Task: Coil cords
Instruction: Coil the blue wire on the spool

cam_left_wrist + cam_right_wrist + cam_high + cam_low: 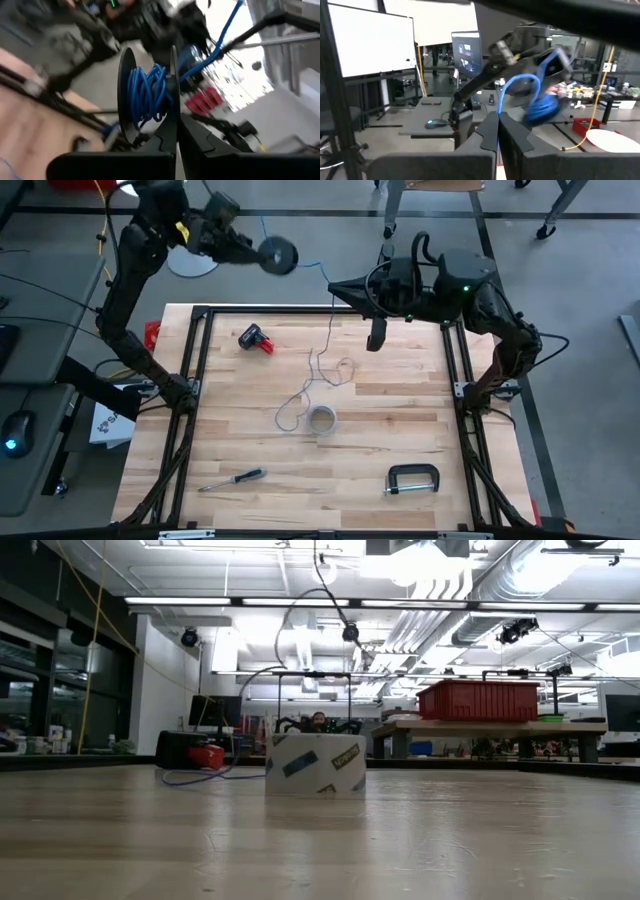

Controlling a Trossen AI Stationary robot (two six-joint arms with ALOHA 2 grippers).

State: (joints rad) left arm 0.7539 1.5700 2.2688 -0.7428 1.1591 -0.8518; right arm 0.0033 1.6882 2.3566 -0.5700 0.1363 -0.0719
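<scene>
You are looking down on a pale wooden table [300, 480] framed by dark rails, with grey workshop floor around it. Your left arm reaches out past the table's far edge, and its left gripper [262, 252] has its fingers pressed together on the rim of a black spool [279, 255], held in the air beyond the table; the left wrist view shows blue cord [146, 95] wound on that spool, with a strand running off it. Your right arm is folded over the far right corner, and the right gripper [375, 338] hangs above the table near the far edge with its fingers closed on the blue cord. On the wood, a black C-clamp [412, 479] lies near the right front, a red and black tool [256, 339] lies at the far left, and a screwdriver [232, 479] lies at the left front. A roll of tape [321, 420] sits near the middle. Thin cord [318, 375] trails loosely across the centre, ending in a loop just beside the tape.
</scene>
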